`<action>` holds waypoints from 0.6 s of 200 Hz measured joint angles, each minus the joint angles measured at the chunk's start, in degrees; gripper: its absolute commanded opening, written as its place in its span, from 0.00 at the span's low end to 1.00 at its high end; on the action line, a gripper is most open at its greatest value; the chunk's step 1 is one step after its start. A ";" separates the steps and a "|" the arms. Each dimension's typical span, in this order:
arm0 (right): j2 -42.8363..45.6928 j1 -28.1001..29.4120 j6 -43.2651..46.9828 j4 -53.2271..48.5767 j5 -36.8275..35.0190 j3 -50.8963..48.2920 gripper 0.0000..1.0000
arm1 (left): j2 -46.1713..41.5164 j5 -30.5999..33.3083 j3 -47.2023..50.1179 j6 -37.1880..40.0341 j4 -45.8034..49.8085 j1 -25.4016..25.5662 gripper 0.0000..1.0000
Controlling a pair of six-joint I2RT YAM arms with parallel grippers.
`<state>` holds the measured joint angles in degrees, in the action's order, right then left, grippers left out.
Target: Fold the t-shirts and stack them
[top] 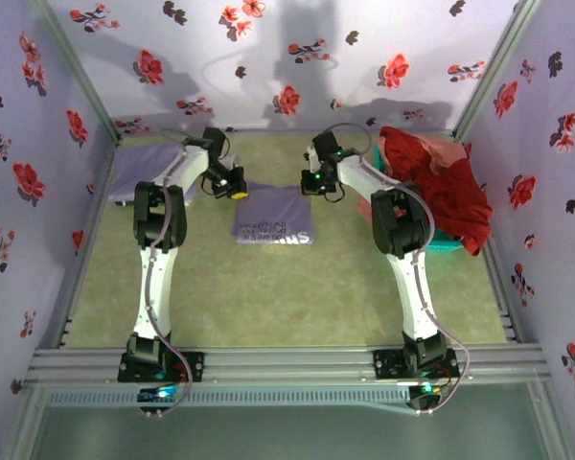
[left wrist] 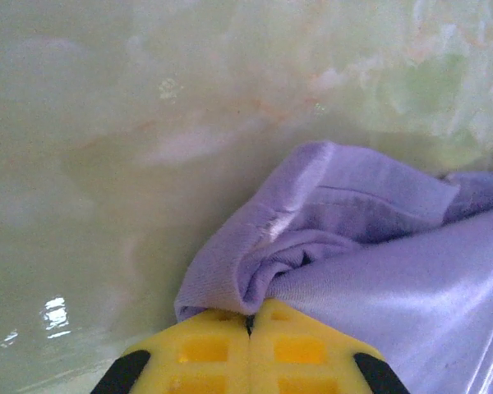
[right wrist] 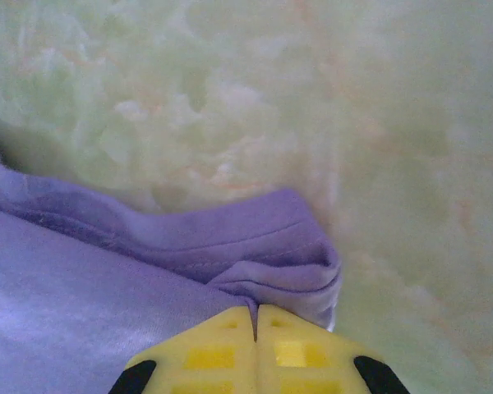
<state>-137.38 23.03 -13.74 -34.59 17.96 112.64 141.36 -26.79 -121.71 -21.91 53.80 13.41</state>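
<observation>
Green mat [top: 268,307]: your left gripper [left wrist: 248,318] and right gripper [right wrist: 255,313] each pinch a far corner of the lettered lavender shirt [top: 274,226], centre. One folded shirt [top: 144,165] lies far-left; red pile [top: 446,192] unfolded, right.

Near half of desk [top: 268,307] bare: open passage. Centre taken by lettered t-shirt [top: 273,225]. Far left blocked by folded purple stack [top: 144,168]; far right by red t-shirt heap [top: 446,187] over teal basket [top: 448,245].

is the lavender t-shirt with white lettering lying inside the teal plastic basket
No, the lavender t-shirt with white lettering lies folded on the green tabletop.
</observation>
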 measured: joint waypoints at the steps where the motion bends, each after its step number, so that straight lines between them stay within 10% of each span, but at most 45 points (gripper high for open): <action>1: 0.00 -0.07 -0.02 -0.13 0.02 0.09 0.00 | 0.02 0.00 -0.02 -0.02 0.04 0.02 0.00; 120: -1.38 -0.52 2.64 -5.27 0.44 2.82 0.00 | 0.42 -0.22 -13.68 -3.13 -2.23 1.49 0.00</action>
<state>-138.76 22.50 -11.09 -39.86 18.39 115.46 141.78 -27.00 -135.39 -25.04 51.57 14.90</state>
